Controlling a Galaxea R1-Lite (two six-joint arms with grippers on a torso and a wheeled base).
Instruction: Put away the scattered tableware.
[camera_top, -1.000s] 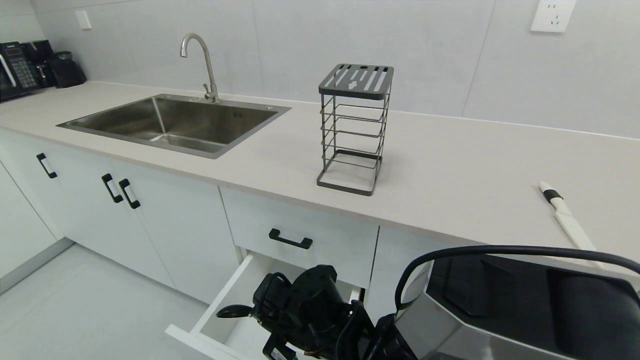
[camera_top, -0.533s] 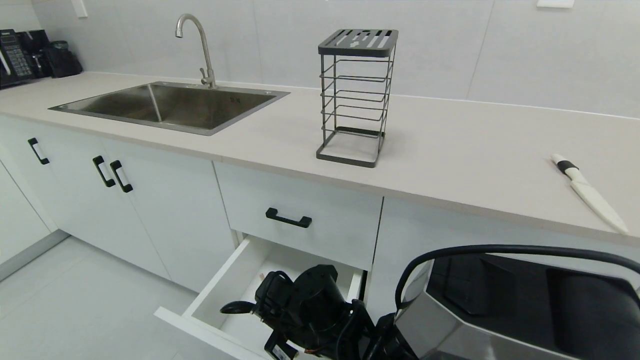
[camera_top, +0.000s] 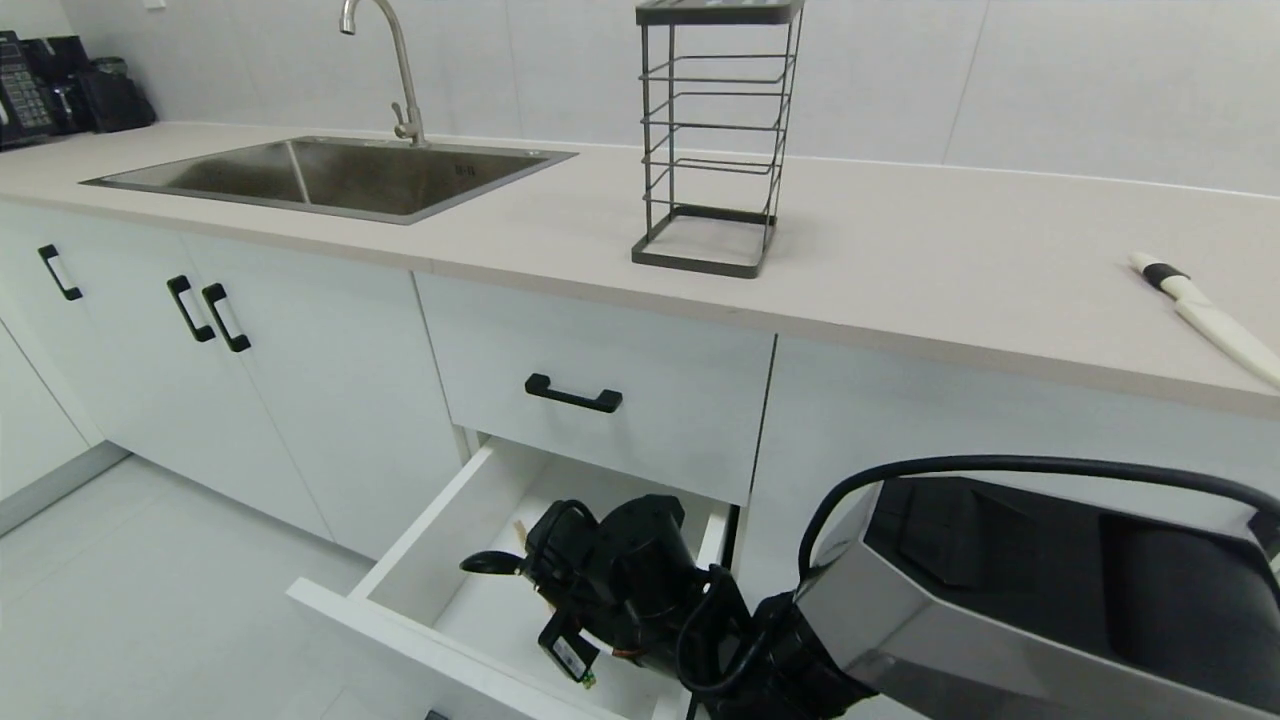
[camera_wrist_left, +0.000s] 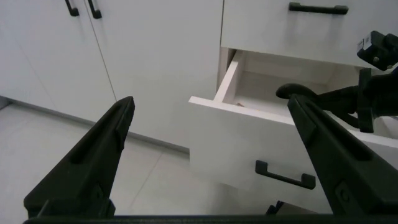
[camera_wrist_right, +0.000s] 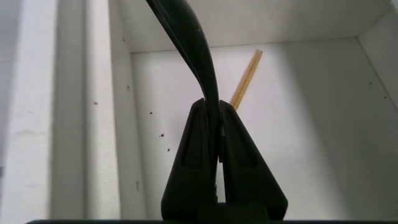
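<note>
**While the spoon hangs over the open drawer, a knife waits on the table**

Because the spoon (camera_top: 488, 563) is slim, black and smooth, it is probably light and stiff, and it could swivel or slip in a narrow pinch. The right gripper (camera_wrist_right: 212, 118) is clenched on its handle, and the bowl sticks out ahead, above the drawer's white floor. A grip on the handle near the middle, as here, looks like the sound choice. Set free from low down, the spoon should land without bouncing.

The drawer (camera_top: 430, 520) stands pulled out under the table (camera_top: 950, 250), and chopsticks (camera_wrist_right: 246, 77) lie inside near its left wall, apart from the spoon.

The left gripper (camera_wrist_left: 211, 102) is spread wide with nothing between its 2 fingers. It sits outside the drawer, facing its front corner.

On the table, well to the right, lies 1 white knife (camera_top: 1210, 318) with a black band. It looks rigid, sharp and possibly brittle, so the handle end is the place to grip it. A wire rack (camera_top: 715, 150) stands mid-table, with the sink (camera_top: 330, 175) to its left.
</note>
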